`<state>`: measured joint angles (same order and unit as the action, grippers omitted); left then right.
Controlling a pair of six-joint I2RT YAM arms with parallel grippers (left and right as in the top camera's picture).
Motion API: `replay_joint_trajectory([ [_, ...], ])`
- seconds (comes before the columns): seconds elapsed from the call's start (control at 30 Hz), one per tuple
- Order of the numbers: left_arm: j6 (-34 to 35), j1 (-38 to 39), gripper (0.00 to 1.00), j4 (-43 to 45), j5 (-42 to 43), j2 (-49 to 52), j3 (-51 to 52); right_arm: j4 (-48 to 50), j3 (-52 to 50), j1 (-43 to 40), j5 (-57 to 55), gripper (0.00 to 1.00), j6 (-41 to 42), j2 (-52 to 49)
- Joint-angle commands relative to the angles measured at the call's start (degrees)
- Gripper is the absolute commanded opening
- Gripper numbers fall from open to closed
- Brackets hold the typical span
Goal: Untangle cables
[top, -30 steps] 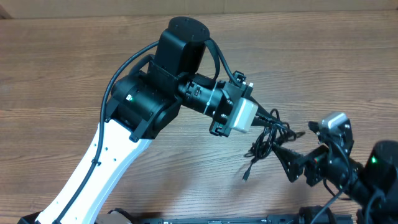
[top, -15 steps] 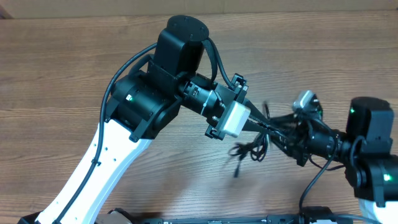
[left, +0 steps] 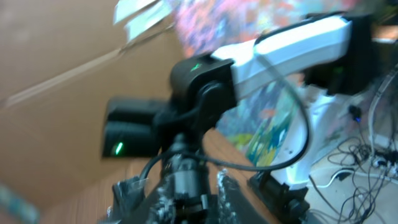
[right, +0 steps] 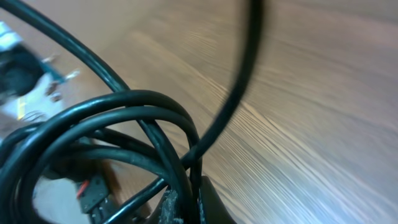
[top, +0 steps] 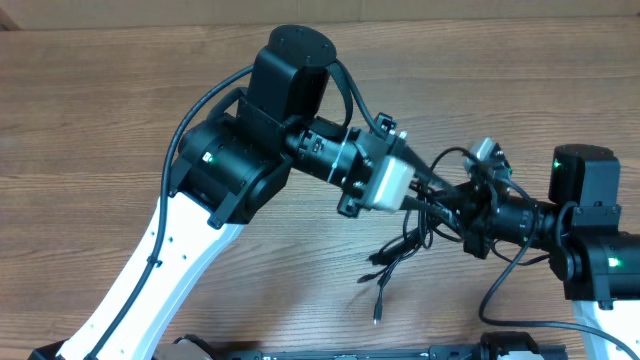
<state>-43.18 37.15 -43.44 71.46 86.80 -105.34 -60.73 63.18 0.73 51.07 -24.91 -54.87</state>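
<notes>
Bringing the right arm [top: 590,235] up and inward from the lower right corner over the last second, nose to nose with the left arm [top: 240,165] above the tabletop [top: 90,110]. Letting the cables [top: 412,238] sag further than before, and stretching one tail down toward the near edge.

Holding the tangle just below the meeting point of the two arms, right of centre, most of it apparently lifted. Not showing clearly any contact between the lowest tips and the wood.

Pinching the cables in the right jaws, going by the right wrist view and the loops running straight down into the fingertips [right: 208,205]. Opening the left jaws, only slightly spread so far.

Probably keeping the bundle aloft between both arms to let loose ends drop free under their own weight, and to allow pulling from two sides.

Counting two arms, one tangle, and at least two plug ends [top: 378,318] dangling beneath it. Counting three or four strands looping in the right wrist view, without managing an exact tally of separate cords.
</notes>
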Motion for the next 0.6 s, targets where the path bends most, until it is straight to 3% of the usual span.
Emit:
replay_joint_trajectory([
  [0.0,11.19,0.37,0.30,-0.13,-16.04,0.09,-0.90,0.28,-0.22,-0.11,-16.61,0.04,13.77,0.20],
  [0.1,19.76,0.39,0.33,-1.16,-26.75,0.09,-0.90,0.50,-0.22,-0.11,-23.63,0.04,18.99,0.20],
  [0.3,20.90,0.39,0.45,-4.68,-28.83,0.09,-0.90,2.14,-0.22,-0.11,-24.00,0.04,19.34,0.22],
  [0.43,16.06,0.42,0.29,-7.69,-28.79,0.31,-0.87,3.15,-0.11,-0.11,-20.15,0.04,19.30,0.26],
  [0.57,11.15,0.52,0.20,-11.89,-27.91,1.66,-0.87,4.11,-0.04,-0.11,-16.33,0.04,20.41,0.26],
])
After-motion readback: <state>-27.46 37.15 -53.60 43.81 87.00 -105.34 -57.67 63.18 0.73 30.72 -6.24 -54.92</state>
